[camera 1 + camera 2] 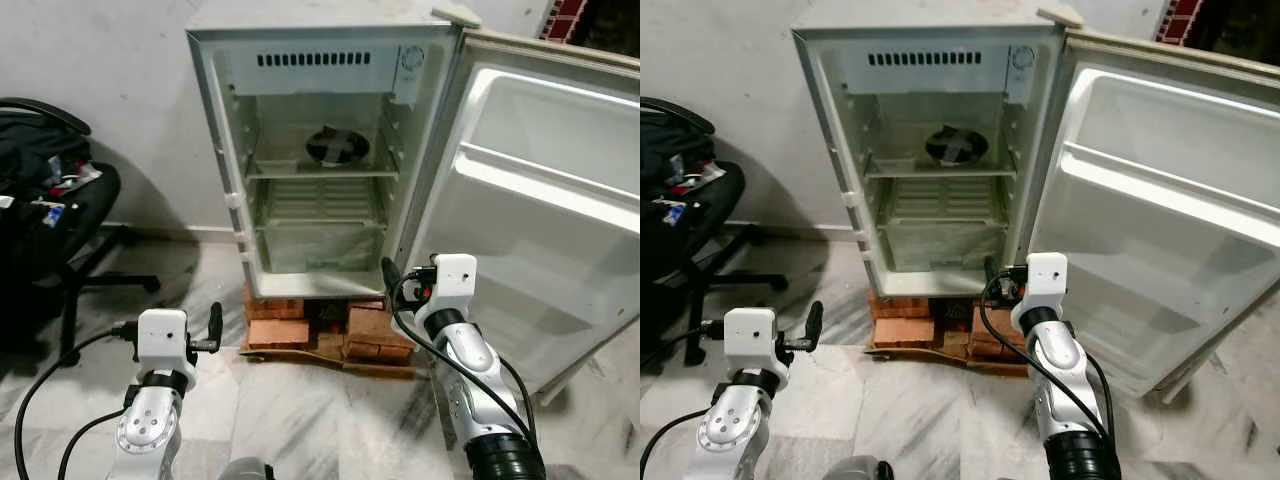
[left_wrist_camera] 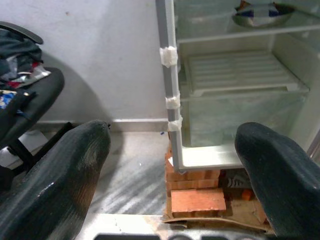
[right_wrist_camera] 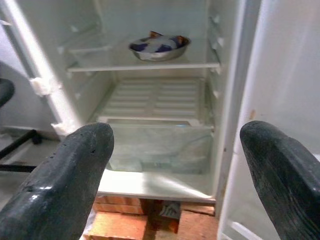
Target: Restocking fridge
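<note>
In front of you: the fridge (image 1: 320, 160) stands on a stack of bricks (image 1: 325, 330) against the wall, its door (image 1: 540, 200) swung wide to your right.
Stock so far: one metal bowl (image 3: 159, 46) with something blue and white in it sits on the upper shelf (image 3: 145, 66); the lower shelf, the drawer (image 3: 157, 145) and the door racks look bare.
Progress: you are late, as I judge it; the bowl is already in and only shutting the door is left, and neither claw carries anything to put in.
Left claw (image 2: 175, 165): spread wide, empty, held low on the fridge's hinge-free side.
Right claw (image 3: 175, 160): spread wide, empty, aimed at the drawer, close to the fridge's foot.
Fridge heading: its open mouth faces you; its long axis runs upright.
Bowl heading: rim up, sitting level.
Beside you: an office chair (image 1: 60, 200) piled with clutter stands to your left.
</note>
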### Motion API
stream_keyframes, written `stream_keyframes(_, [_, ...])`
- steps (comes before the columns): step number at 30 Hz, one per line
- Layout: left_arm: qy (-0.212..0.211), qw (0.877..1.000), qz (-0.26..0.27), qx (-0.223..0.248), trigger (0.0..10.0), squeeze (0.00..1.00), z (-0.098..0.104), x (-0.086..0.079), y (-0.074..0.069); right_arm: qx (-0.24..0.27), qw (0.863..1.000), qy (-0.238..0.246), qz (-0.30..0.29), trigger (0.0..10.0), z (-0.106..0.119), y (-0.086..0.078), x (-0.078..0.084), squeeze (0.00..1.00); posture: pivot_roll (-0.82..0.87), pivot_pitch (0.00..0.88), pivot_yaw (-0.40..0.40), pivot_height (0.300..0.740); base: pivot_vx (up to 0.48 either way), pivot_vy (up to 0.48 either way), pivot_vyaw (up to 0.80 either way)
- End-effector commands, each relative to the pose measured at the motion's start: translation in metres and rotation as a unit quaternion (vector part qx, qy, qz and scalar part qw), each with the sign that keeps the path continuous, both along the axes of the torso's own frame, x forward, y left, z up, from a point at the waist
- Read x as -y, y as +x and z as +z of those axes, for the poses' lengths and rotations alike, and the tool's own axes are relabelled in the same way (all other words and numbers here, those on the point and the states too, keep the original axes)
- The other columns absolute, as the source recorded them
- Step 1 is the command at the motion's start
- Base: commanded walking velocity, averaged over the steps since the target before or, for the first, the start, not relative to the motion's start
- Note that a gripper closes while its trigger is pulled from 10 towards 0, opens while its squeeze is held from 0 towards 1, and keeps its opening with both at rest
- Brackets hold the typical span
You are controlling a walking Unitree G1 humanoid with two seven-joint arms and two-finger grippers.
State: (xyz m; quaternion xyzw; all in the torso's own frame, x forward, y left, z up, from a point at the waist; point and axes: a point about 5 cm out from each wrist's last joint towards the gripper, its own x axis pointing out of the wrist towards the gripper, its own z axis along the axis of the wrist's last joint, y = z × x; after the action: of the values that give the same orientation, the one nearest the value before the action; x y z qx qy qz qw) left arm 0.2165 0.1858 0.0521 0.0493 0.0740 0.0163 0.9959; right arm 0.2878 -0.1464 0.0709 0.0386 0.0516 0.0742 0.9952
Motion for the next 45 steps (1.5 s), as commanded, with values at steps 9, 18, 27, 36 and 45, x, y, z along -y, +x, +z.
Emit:
stream_keyframes(9, [0.002, 1.0, -0.006, -0.005, 10.0, 0.0, -0.003, 0.001, -0.003, -0.01, 1.0, 0.016, 0.005, 10.0, 0.001, 0.005, 0.001, 0.0, 0.01, 0.026, 0.018, 0.735, 0.0, -0.48, -0.19])
stream_keyframes(18, [0.001, 1.0, -0.012, -0.01, 10.0, 0.0, -0.006, 0.004, -0.003, -0.046, 0.998, 0.028, 0.04, 10.0, -0.011, 0.001, -0.003, 0.0, 0.01, 0.025, 0.016, 0.735, 0.0, -0.48, 0.0])
stream_keyframes(27, [0.005, 1.0, -0.009, -0.011, 10.0, 0.0, -0.008, 0.001, -0.003, -0.047, 0.997, 0.035, 0.049, 10.0, -0.012, 0.003, -0.004, 0.0, 0.01, 0.024, 0.016, 0.735, 0.0, -0.48, 0.0])
stream_keyframes(36, [0.009, 1.0, -0.004, -0.012, 10.0, 0.0, -0.008, -0.001, -0.003, -0.032, 0.997, 0.036, 0.052, 10.0, -0.007, 0.007, -0.003, 0.0, 0.01, 0.025, 0.018, 0.735, 0.0, -0.235, 0.0])
stream_keyframes(45, [0.014, 1.0, 0.002, -0.012, 10.0, 0.0, -0.007, -0.004, -0.001, -0.009, 0.999, 0.019, 0.041, 10.0, 0.0, 0.013, -0.002, 0.0, 0.01, 0.028, 0.018, 0.735, 0.0, 0.0, 0.4])
